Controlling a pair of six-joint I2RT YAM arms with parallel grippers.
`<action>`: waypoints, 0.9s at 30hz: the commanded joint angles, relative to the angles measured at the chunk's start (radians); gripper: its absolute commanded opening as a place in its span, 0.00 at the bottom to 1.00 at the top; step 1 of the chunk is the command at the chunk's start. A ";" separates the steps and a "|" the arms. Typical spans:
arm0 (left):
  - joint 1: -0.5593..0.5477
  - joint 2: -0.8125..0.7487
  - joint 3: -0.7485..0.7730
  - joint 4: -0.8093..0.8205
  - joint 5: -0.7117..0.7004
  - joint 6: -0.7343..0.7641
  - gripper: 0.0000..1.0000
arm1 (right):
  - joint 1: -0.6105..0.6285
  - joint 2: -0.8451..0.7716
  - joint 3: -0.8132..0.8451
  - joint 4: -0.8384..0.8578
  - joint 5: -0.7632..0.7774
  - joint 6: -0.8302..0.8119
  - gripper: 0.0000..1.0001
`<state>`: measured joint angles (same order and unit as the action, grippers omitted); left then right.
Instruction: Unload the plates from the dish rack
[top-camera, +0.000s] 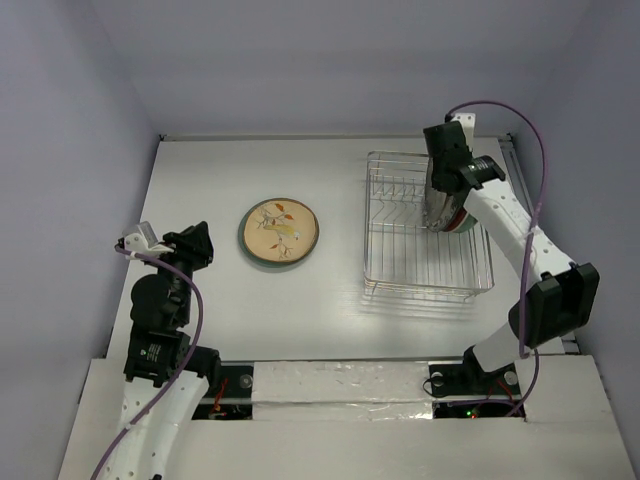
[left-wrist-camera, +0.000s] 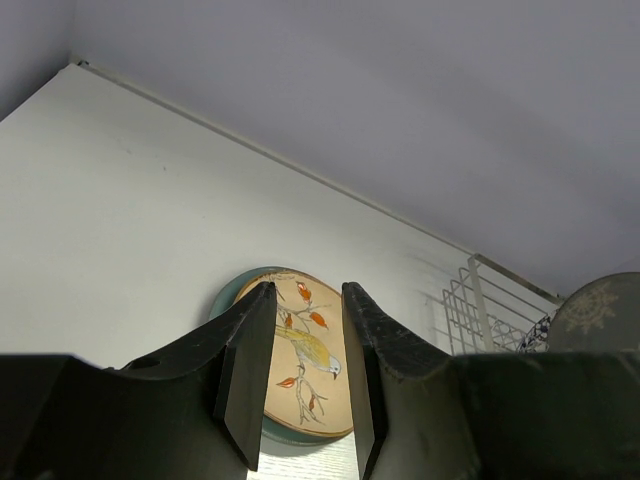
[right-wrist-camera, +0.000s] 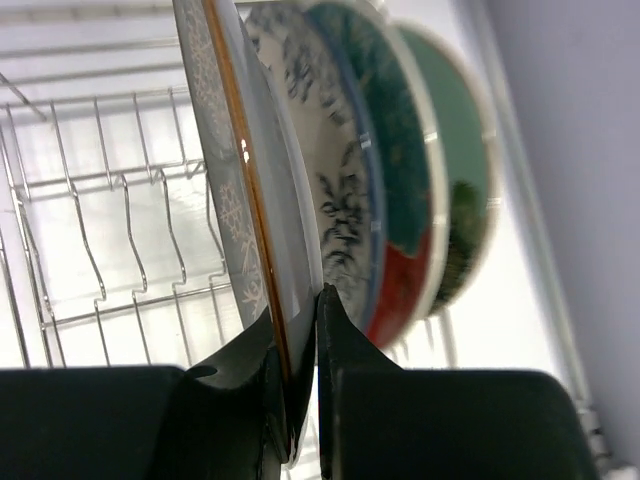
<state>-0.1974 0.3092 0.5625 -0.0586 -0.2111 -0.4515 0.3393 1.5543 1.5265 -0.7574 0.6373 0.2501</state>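
Pinching the brown, white-patterned round plate (right-wrist-camera: 218, 160) by its rim, the right gripper (right-wrist-camera: 300, 310) is clamped narrow on it. The plate stands on edge at the gripper's twelve o'clock, in the chrome wire dish rack (top-camera: 425, 290). Far at nine o'clock, the left gripper (left-wrist-camera: 306, 300) hangs parted, empty.

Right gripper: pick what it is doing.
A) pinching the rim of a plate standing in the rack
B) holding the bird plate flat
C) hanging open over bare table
A: the right gripper clamps the edge of the brown patterned plate, upright in the dish rack.
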 joint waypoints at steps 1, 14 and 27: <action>-0.007 -0.009 -0.004 0.031 0.004 -0.001 0.29 | 0.059 -0.106 0.158 0.032 0.059 -0.017 0.00; -0.007 0.019 -0.006 0.029 0.004 -0.003 0.29 | 0.154 -0.295 -0.049 0.413 -0.491 0.185 0.00; -0.007 0.018 -0.004 0.026 0.004 -0.003 0.29 | 0.357 0.142 -0.118 1.020 -0.777 0.586 0.00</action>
<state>-0.1974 0.3199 0.5625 -0.0635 -0.2111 -0.4519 0.6739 1.6711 1.3586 -0.0940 -0.0307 0.6956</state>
